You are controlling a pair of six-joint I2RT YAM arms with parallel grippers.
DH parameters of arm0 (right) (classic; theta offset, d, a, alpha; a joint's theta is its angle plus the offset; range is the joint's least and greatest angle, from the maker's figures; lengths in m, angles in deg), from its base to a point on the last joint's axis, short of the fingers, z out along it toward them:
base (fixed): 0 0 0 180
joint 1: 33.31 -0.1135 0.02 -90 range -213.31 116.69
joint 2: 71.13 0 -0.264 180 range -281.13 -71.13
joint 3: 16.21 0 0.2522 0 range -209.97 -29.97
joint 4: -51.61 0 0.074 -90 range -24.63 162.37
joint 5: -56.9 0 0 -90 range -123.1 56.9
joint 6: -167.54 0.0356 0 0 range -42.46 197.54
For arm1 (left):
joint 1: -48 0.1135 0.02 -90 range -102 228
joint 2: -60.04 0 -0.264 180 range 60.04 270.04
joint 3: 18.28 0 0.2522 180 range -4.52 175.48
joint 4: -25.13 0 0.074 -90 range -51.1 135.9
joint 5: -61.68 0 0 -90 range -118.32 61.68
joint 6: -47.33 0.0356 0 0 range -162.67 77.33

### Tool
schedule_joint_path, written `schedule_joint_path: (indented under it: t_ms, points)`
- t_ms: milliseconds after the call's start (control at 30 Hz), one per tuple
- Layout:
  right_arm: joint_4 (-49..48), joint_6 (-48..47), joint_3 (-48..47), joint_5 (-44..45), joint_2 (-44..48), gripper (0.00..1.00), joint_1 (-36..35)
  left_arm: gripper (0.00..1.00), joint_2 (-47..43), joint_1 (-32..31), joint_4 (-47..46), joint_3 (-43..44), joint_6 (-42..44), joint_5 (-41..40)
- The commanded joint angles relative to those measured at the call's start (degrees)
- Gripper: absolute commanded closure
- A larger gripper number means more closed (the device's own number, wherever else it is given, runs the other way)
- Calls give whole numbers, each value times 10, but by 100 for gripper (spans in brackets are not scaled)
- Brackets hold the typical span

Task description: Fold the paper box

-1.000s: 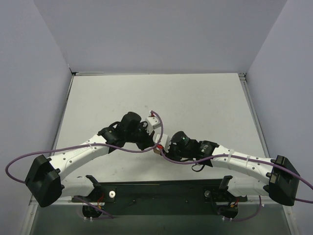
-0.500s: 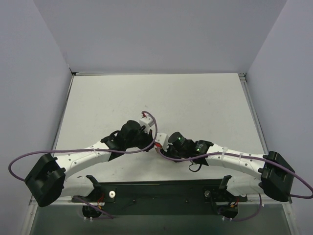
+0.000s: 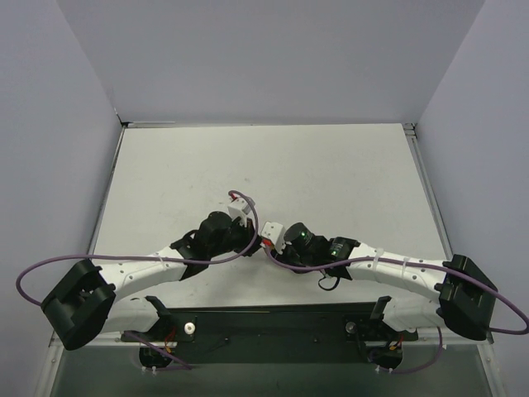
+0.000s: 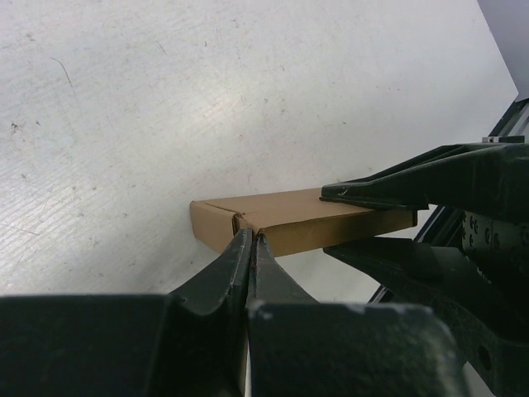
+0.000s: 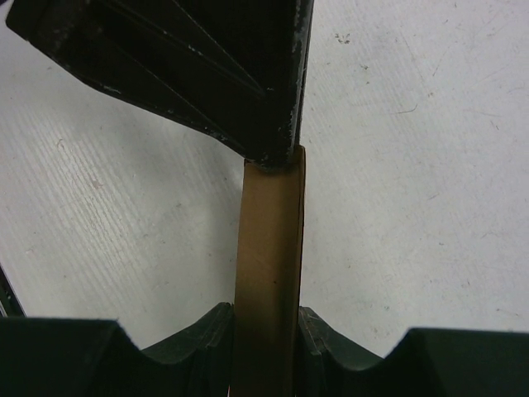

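The paper box (image 4: 297, 219) is a compact flat brown cardboard box held just above the white table. My right gripper (image 5: 266, 318) is shut on it, one finger on each broad face; in the left wrist view its fingers (image 4: 397, 190) clamp the box's right end. My left gripper (image 4: 250, 236) is shut, its joined tips touching the box's near side at a seam by the left corner. In the right wrist view the box (image 5: 269, 248) runs away edge-on to the left gripper (image 5: 248, 83). From above, both grippers (image 3: 264, 240) meet and hide the box.
The white table (image 3: 331, 174) is walled by pale panels on the left, back and right. Purple cables loop from both arms. The black base rail (image 3: 273, 327) runs along the near edge.
The left arm has turned its gripper with the tips almost in place, its wrist now lower in the top view. The right gripper has shifted a little left with the box. Both grips look unchanged.
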Motion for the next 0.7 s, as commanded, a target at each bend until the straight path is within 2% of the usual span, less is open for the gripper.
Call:
schedule_joint_path:
  t_ms: [0, 667]
  points:
    - [-53, 5, 7, 2, 2, 84, -1, 100, 10, -2, -15, -14, -3, -12]
    - [-55, 6, 33, -14, 27, 84, 16, 100, 28, 40, -52, -40, 72, 9]
